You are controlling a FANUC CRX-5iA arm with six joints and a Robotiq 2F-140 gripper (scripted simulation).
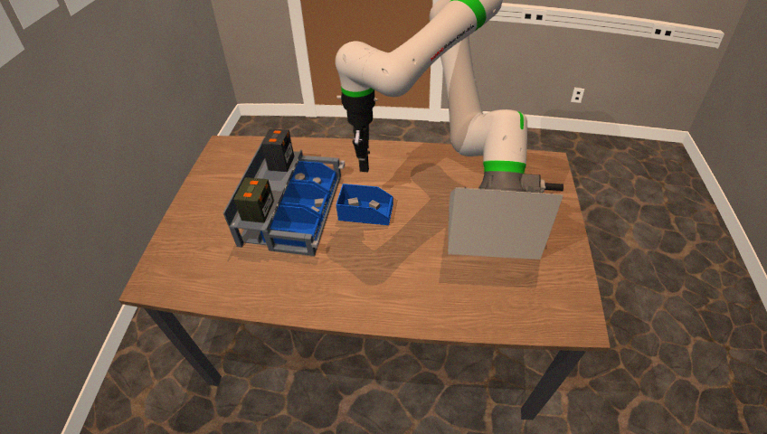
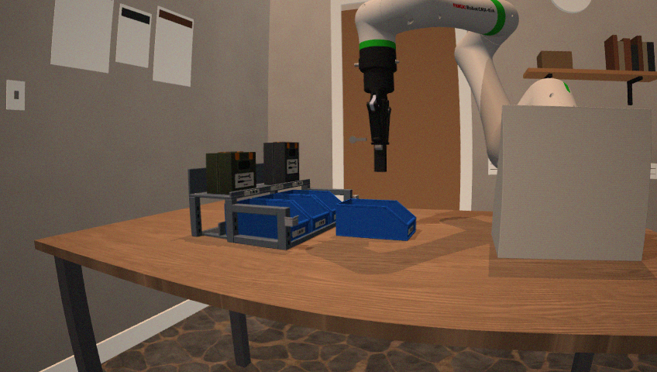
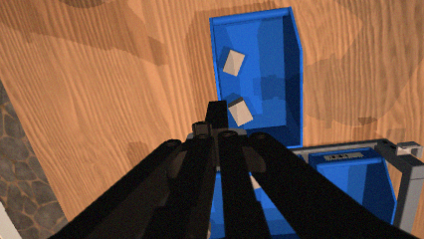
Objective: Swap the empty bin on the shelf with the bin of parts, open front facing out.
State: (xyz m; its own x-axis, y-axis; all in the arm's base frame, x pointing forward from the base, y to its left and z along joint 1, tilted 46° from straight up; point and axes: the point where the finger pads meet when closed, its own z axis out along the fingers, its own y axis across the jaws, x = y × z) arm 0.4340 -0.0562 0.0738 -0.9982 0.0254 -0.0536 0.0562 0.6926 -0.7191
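Observation:
The bin with parts (image 1: 364, 215) (image 2: 369, 222) (image 3: 269, 65) stands upright on the table in front of the shelf (image 1: 236, 235) (image 2: 229, 230) (image 3: 409, 186), sloped open front facing away from it. Two pale blocks (image 1: 353, 202) (image 3: 233, 63) lie in it. The empty bin (image 1: 295, 218) (image 2: 258, 224) (image 3: 338, 176) sits in the shelf's near-end spot in the top view. The middle bin (image 1: 305, 195) and far bin (image 1: 315, 171) hold pale parts. My gripper (image 1: 364, 169) (image 2: 380, 170) (image 3: 219, 115) points down, shut and empty, above the table beyond the parts bin's far side in the top view.
A green case (image 1: 253, 201) (image 2: 230, 173) and a dark case (image 1: 278, 150) (image 2: 282, 163) stand on the shelf's upper board, behind and above the bins. A large grey box (image 1: 500, 222) (image 2: 571, 184) stands at the right, in front of the arm's base.

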